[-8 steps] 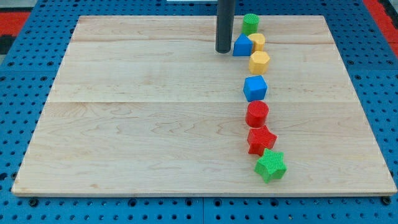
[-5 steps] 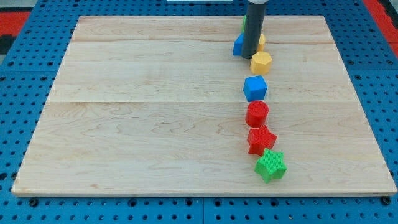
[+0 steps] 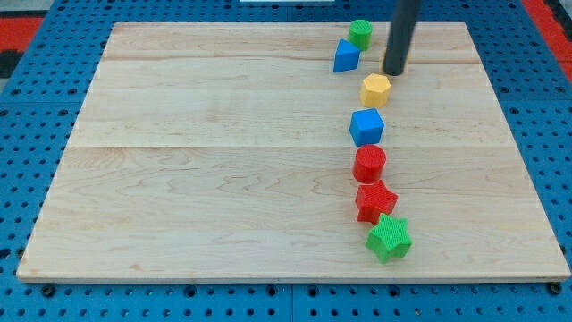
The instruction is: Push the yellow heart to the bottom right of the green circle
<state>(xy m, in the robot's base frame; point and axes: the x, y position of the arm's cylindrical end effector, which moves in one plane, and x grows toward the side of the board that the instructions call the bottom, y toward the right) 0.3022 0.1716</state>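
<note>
Camera view: my tip [image 3: 394, 72] is sitting upper right of frame, just right of the blue triangular block [image 3: 347, 56], below-right of the green circle [image 3: 359, 33] and above the yellow hexagon [image 3: 375, 89]. It is a plain rod, gripping nothing. The yellow heart isn't showing, possibly hiding behind the rod. I can't confirm placement, so I'm judging the task unfinished.

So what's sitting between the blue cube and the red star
In the camera view, the red cylinder sits between the blue cube and the red star, close to both.
</note>
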